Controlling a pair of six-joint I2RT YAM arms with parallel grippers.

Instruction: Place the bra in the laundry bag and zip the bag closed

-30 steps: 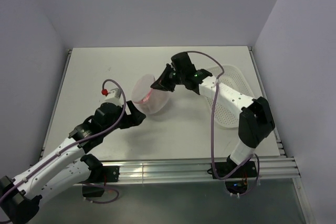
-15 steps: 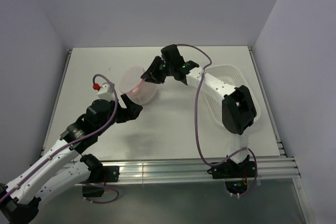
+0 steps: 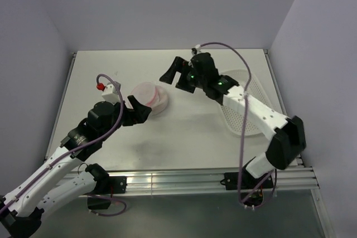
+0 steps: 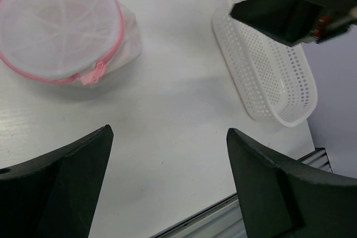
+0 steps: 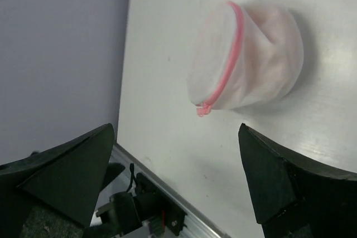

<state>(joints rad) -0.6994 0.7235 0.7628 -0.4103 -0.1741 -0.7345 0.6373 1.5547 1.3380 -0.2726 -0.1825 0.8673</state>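
Observation:
The laundry bag (image 3: 149, 96) lies on the white table, a round white mesh pouch whose pink zipper rim (image 4: 118, 37) runs all the way round to the pull (image 4: 91, 74). The bra (image 5: 266, 33) shows only as a peach-pink tint through the mesh. My left gripper (image 3: 137, 111) sits just in front and left of the bag, open and empty. My right gripper (image 3: 172, 73) hovers just right of the bag, open wide, holding nothing. In the right wrist view the bag (image 5: 245, 59) lies beyond the fingertips, apart from them.
A white perforated plastic basket (image 3: 248, 110) stands on the table's right side, under the right arm. Grey walls close in the table on the left, back and right. An aluminium rail (image 3: 184, 179) runs along the near edge.
My right gripper has opened and let go of the bag, then drawn back to the right. The bag moved left and settled on the table. The left gripper followed it, staying open.

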